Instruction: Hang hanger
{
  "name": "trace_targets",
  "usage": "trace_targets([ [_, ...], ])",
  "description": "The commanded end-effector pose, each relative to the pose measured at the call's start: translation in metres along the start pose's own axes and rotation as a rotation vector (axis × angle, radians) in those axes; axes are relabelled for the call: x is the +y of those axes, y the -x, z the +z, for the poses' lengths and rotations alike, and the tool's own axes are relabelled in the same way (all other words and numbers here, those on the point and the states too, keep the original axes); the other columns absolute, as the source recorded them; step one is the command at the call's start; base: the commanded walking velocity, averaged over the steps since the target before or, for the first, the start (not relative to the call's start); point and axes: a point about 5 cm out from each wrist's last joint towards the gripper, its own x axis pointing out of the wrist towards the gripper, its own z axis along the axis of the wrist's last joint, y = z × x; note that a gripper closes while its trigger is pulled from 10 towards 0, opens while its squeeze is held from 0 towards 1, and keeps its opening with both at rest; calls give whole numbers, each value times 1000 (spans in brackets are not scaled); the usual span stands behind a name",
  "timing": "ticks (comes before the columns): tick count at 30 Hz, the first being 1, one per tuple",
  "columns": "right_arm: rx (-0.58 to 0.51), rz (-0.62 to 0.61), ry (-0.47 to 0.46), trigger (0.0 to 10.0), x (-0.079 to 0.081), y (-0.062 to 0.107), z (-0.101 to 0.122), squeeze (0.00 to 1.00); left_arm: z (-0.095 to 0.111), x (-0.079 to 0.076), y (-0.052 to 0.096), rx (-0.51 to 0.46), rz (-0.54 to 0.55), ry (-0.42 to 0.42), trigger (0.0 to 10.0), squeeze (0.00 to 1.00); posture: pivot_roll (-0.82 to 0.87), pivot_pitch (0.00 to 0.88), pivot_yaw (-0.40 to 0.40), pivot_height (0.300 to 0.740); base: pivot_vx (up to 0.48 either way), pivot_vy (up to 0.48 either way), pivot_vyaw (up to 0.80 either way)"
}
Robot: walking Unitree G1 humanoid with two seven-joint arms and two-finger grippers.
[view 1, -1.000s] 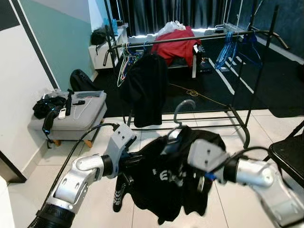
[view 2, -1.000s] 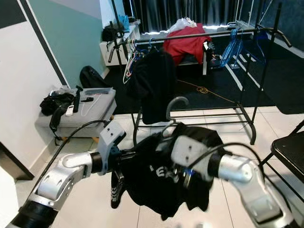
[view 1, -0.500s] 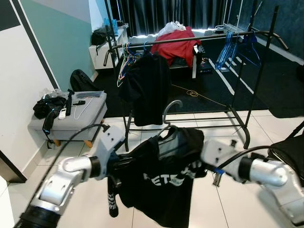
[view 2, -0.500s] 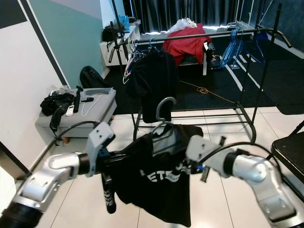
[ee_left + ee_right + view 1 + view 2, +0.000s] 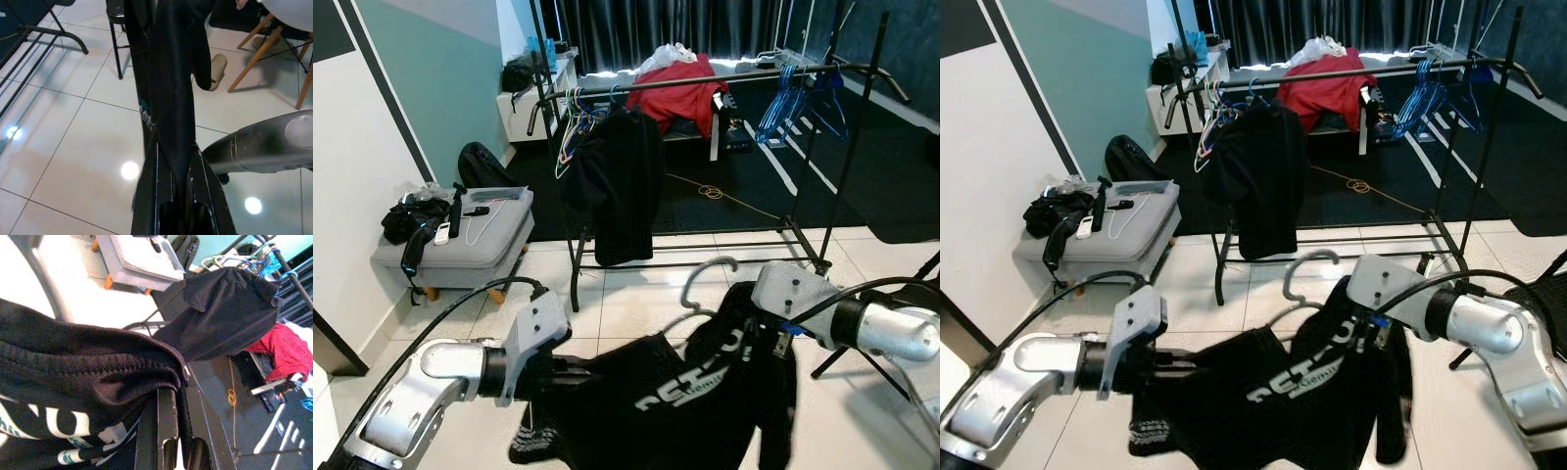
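From the left eye view, you have the black T-shirt stretched low between both arms over the tiled floor, with the grey hanger inside its neck and the hook poking up beside the right arm; the clothes rack stands ahead, well apart, with a black garment already hanging near its left end and blue hangers toward the right. The right eye view gives you the same layout: the shirt sags with its white lettering turned sideways, the left pincer holds one side of it, and the right pincer holds the other, just under the hook. In the left wrist view you can see the left pincer clenched on a fold of the black fabric, which runs straight out from between its fingers above the glossy tiles. In the right wrist view the right pincer is likewise clamped on a bunched, stitched edge of the shirt, with the hanger's grey wire beside it and the rack beyond. You look to be in the carrying step, the shirt already on the hanger but not yet at the rail. Your next move probably calls for raising the hook upright, closing in on the rack, and lifting it over a bare stretch of rail between the black garment and the blue hangers.
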Motion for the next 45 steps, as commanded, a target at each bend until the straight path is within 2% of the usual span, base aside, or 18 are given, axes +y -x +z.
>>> trace_targets([
  [1,-74,32,21,10000,1,-3,15,0,2,-2,-2,-4,-21,6,10000,0,-96,0,69,740,0,0,0],
  [3,-170,123,3,10000,11,-8,33,0,3,-3,-11,-20,-7,24,10000,0,-97,0,70,740,0,0,0],
  [4,-170,123,3,10000,11,-8,33,0,3,-3,-11,-20,-7,24,10000,0,-97,0,70,740,0,0,0],
  [7,-289,285,-46,10000,27,-7,55,0,-2,7,-18,-5,107,65,10000,0,-98,0,70,740,0,0,0],
  [9,-300,305,-52,10000,29,-6,57,0,-2,9,-18,-2,124,70,10000,0,-99,0,69,740,0,0,0],
  [11,-313,370,-69,10000,32,0,59,0,-5,23,-8,18,224,72,10000,0,-98,0,68,740,0,0,0],
  [14,-278,431,-61,10000,37,6,55,0,-5,38,6,22,322,73,10000,0,-99,0,68,740,0,0,0],
  [17,-253,442,-54,10000,38,8,51,0,-5,42,11,27,351,75,10000,0,-98,0,69,740,0,0,0],
  [20,-136,487,-28,10000,41,16,35,0,-8,54,25,46,434,73,10000,0,-100,0,69,740,0,0,0],
  [21,-136,487,-28,10000,41,16,35,0,-8,54,25,46,434,73,10000,0,-100,0,69,740,0,0,0],
  [23,-44,504,-11,10000,43,20,21,0,-8,58,31,46,471,77,10000,0,-102,0,69,740,0,0,0],
  [28,56,485,9,10000,42,22,6,0,-4,60,32,27,490,80,10000,0,-103,0,68,740,0,0,0],
  [34,19,449,-18,10000,39,19,11,0,2,59,26,-28,483,71,10000,0,-102,0,68,740,0,0,0],
  [40,40,369,12,10000,29,16,6,0,2,56,23,-46,473,75,10000,0,-103,0,65,740,0,0,0],
  [41,32,331,13,10000,25,14,6,43,2,55,22,-51,466,77,10000,0,-103,0,65,740,0,0,0],
  [42,13,289,10,10000,20,11,8,839,1,54,20,-54,460,79,10000,0,-103,0,64,740,0,0,0],
  [44,-1,261,6,10000,17,10,9,839,1,53,19,-57,457,80,10000,0,-101,0,63,740,0,0,0],
  [45,-17,220,7,10000,12,8,10,1000,2,52,17,-65,452,83,10000,0,-102,0,64,740,0,0,0],
])
